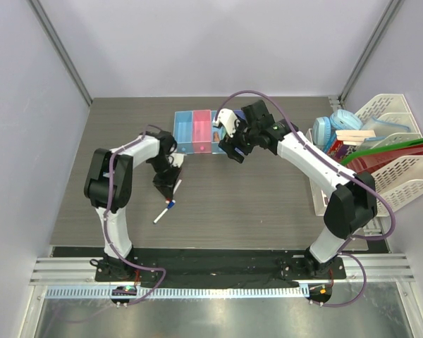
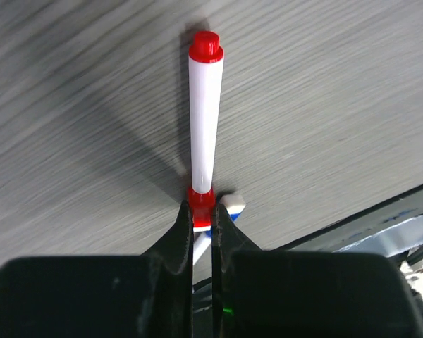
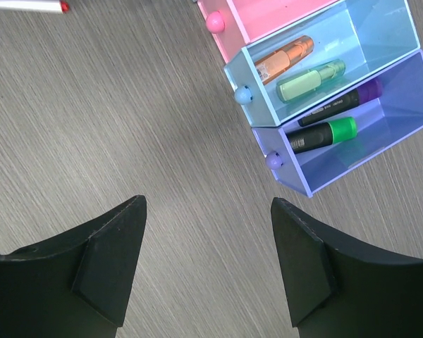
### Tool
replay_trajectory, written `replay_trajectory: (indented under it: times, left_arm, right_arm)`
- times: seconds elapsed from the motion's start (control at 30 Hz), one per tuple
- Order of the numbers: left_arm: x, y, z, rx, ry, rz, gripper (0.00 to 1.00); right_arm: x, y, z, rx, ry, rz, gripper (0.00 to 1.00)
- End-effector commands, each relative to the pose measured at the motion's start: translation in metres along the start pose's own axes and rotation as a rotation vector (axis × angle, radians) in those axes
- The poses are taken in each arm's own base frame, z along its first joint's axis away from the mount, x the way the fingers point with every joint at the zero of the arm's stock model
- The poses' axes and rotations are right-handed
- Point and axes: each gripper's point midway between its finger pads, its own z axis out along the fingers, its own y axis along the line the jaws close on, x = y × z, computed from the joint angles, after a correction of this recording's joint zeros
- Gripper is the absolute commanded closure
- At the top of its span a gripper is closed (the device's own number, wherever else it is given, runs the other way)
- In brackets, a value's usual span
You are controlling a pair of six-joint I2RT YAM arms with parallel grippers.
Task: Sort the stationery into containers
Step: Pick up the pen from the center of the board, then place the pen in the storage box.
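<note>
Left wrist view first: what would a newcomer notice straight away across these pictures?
The left gripper clamps a red-capped white marker by its end, over the table. The right gripper hangs open near the purple bin, which holds a green-capped highlighter.

From above, the right hand (image 1: 234,149) hides the light blue bin (image 3: 384,32) and purple bin (image 3: 409,105) (wrist view crops the pink bin (image 3: 268,14)).

Left claw (image 2: 202,211) clamped, right claw (image 3: 206,205) spread
</note>
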Motion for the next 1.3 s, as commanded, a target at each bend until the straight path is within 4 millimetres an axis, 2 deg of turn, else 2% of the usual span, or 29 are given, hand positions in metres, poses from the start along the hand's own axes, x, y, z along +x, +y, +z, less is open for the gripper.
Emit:
replay_trajectory:
  times: [0.0, 0.1, 0.2, 0.33, 0.53, 0.63, 0.77, 0.8, 0.83, 0.87, 0.9, 0.93, 0.97, 1.0, 1.03, 1.07, 1.1, 1.13, 1.17, 1.2, 1.27]
  left_arm:
    - [-0.016, -0.035, 0.006, 0.097, -0.011, 0.066, 1.00]
    - [-0.013, -0.048, 0.009, 0.130, 0.006, 0.092, 1.00]
    - [-0.023, -0.046, -0.001, 0.097, -0.056, 0.112, 1.00]
    - [-0.061, -0.049, -0.049, 0.047, -0.274, 0.152, 1.00]
    - [-0.110, -0.044, -0.125, -0.014, -0.539, 0.149, 1.00]
    - [-0.137, -0.044, -0.152, -0.051, -0.670, 0.189, 1.00]
    - [-0.171, -0.036, -0.174, -0.117, -0.779, 0.178, 1.00]
    - [-0.181, -0.035, -0.184, -0.134, -0.806, 0.177, 1.00]
    - [-0.189, -0.031, -0.174, -0.136, -0.782, 0.169, 1.00]
    - [-0.196, -0.030, -0.172, -0.131, -0.781, 0.140, 1.00]
    - [-0.207, -0.035, -0.183, -0.117, -0.811, 0.148, 1.00]
    - [-0.212, -0.037, -0.181, -0.095, -0.806, 0.137, 1.00]
    - [-0.222, -0.035, -0.166, -0.076, -0.782, 0.126, 1.00]
    - [-0.231, -0.042, -0.175, -0.051, -0.808, 0.130, 1.00]
    - [-0.237, -0.048, -0.172, -0.008, -0.808, 0.125, 1.00]
    - [-0.245, -0.046, -0.159, 0.011, -0.787, 0.113, 1.00]
    - [-0.253, -0.049, -0.163, 0.023, -0.807, 0.118, 1.00]
    - [-0.258, -0.049, -0.161, 0.025, -0.807, 0.112, 1.00]
    - [-0.264, -0.044, -0.145, 0.029, -0.778, 0.094, 1.00]
    - [-0.270, -0.045, -0.150, 0.030, -0.793, 0.101, 1.00]
    - [-0.275, -0.044, -0.143, 0.042, -0.779, 0.095, 1.00]
  right_arm:
    - [-0.013, -0.003, -0.016, 0.041, -0.042, -0.003, 0.23]
    - [-0.011, -0.004, -0.018, 0.048, -0.038, -0.006, 0.23]
    - [-0.010, -0.002, -0.018, 0.042, -0.035, -0.023, 0.23]
    - [-0.007, 0.008, -0.018, -0.002, -0.016, -0.089, 0.23]
    - [0.008, 0.046, 0.000, -0.139, 0.055, -0.214, 0.23]
    - [0.009, 0.058, 0.006, -0.169, 0.055, -0.229, 0.23]
    - [0.010, 0.057, 0.010, -0.160, 0.053, -0.216, 0.23]
    - [0.012, 0.057, 0.011, -0.155, 0.053, -0.216, 0.23]
    - [0.013, 0.057, 0.010, -0.151, 0.052, -0.217, 0.23]
    - [0.013, 0.057, 0.010, -0.147, 0.050, -0.215, 0.23]
    - [0.016, 0.058, 0.011, -0.141, 0.048, -0.218, 0.23]
    - [0.015, 0.057, 0.009, -0.130, 0.039, -0.216, 0.23]
    - [0.013, 0.056, 0.009, -0.121, 0.028, -0.214, 0.23]
    - [0.016, 0.057, 0.010, -0.121, 0.031, -0.211, 0.23]
    - [0.016, 0.057, 0.009, -0.116, 0.027, -0.210, 0.23]
    - [0.016, 0.057, 0.009, -0.113, 0.026, -0.209, 0.23]
    - [0.019, 0.058, 0.010, -0.115, 0.026, -0.204, 0.23]
    - [0.019, 0.058, 0.009, -0.112, 0.026, -0.202, 0.23]
    - [0.020, 0.058, 0.009, -0.112, 0.025, -0.200, 0.23]
    - [0.023, 0.060, 0.010, -0.116, 0.032, -0.196, 0.23]
    - [0.022, 0.060, 0.008, -0.105, 0.026, -0.200, 0.23]
